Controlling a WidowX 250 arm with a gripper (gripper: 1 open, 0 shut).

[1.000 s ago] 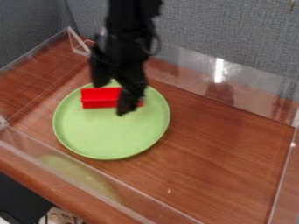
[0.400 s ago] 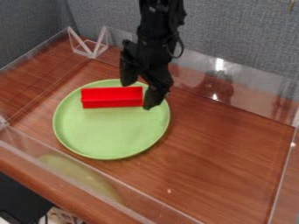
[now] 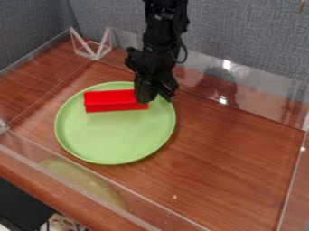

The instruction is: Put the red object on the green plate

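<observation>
red object: one bright red oblong block, lying flat on the upper part of the plate, long side running left to right with a slight tilt; its right end sits under the gripper's tips.
green plate: large round lime-green plate with a shallow raised rim, resting flat on the table, left of centre; bare apart from the block.
gripper: black, pointing almost straight down from a dark arm that comes in from the top of the view; fingers apart, tips down at the right end of the red block. from where i stand i cannot tell whether it pinches the block or only touches it.
table: reddish-brown wood-grain top, glossy, with light reflections to the right of the arm.
enclosure: clear plastic walls standing round the tabletop on all sides.
back wall: grey fabric-like panel behind the enclosure.
small clear stand: a see-through triangular piece near the back left corner, well apart from the plate.
</observation>
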